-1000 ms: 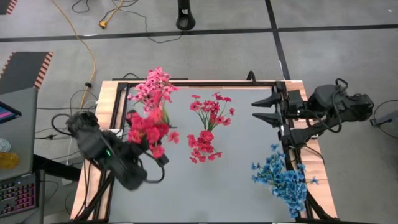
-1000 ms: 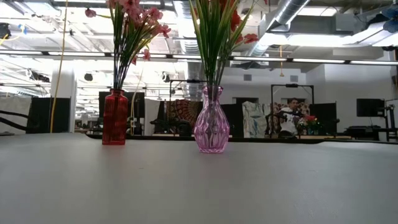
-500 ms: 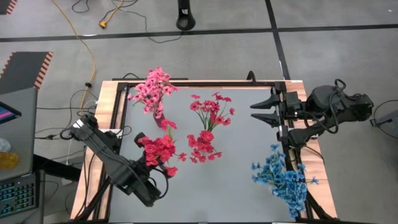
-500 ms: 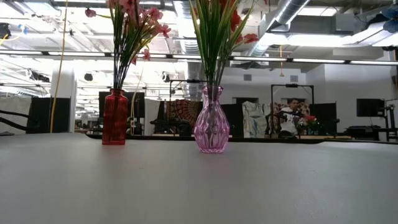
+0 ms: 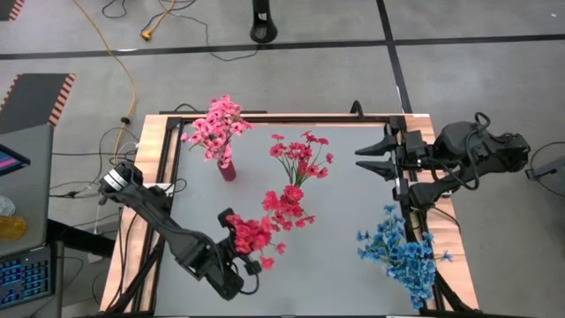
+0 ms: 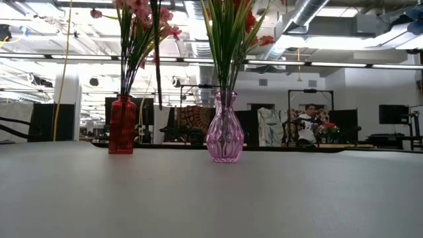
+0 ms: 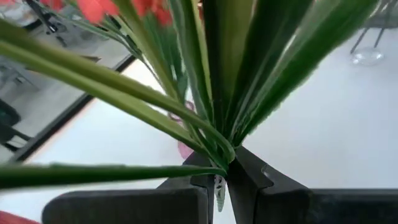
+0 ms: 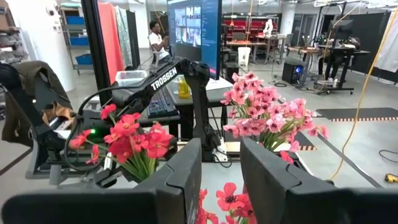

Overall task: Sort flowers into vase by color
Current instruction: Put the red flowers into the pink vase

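Red sprig (image 5: 254, 235), pinched at its stems by the left gripper (image 7: 219, 186), hangs near-left of the pink vase (image 6: 225, 129); keep stems vertical and gathered, centre over its neck before lowering; right gripper (image 5: 375, 156) waits spread, far-right of vase.

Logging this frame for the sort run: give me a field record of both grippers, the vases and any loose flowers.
left gripper: shut on red sprig, front-left of table
right gripper: open, waiting at right edge
red vase: pink flowers
pink vase: red flowers
blue flowers: front right, not in any vase seen
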Robot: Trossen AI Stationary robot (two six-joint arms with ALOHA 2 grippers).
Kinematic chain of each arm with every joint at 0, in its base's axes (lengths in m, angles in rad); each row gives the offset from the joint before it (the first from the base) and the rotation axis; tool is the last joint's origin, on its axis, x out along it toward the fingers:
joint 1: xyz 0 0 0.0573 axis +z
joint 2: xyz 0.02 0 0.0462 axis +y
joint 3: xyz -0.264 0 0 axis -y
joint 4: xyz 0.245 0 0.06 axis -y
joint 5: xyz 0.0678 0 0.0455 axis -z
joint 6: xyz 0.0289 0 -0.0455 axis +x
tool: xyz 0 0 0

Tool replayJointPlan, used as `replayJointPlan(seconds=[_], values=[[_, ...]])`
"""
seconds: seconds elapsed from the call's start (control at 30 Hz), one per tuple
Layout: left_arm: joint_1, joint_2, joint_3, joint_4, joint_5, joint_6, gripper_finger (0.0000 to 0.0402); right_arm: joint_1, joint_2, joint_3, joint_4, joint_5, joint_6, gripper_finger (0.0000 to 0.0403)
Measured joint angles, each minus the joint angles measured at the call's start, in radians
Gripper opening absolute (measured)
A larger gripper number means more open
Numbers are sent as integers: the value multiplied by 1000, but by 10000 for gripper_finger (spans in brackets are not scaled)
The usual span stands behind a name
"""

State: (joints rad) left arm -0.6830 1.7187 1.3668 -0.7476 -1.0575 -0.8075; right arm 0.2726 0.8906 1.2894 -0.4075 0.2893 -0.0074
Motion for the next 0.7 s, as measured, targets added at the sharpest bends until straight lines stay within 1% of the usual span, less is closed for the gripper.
replayJointPlan(seconds=[0.2,0.33,0.5,0.6,0.7], values=[[-13,0,-100,135,2,0,16,0,0,0,-42,0,0,137],[-11,0,-127,133,3,6,16,0,6,0,-41,0,0,136],[24,0,-129,138,58,116,16,0,13,-1,-43,0,-1,136],[52,0,-129,137,60,170,16,0,12,-1,-47,0,-5,136],[76,-3,-129,135,70,246,16,0,-11,-1,-74,-1,-42,136]])
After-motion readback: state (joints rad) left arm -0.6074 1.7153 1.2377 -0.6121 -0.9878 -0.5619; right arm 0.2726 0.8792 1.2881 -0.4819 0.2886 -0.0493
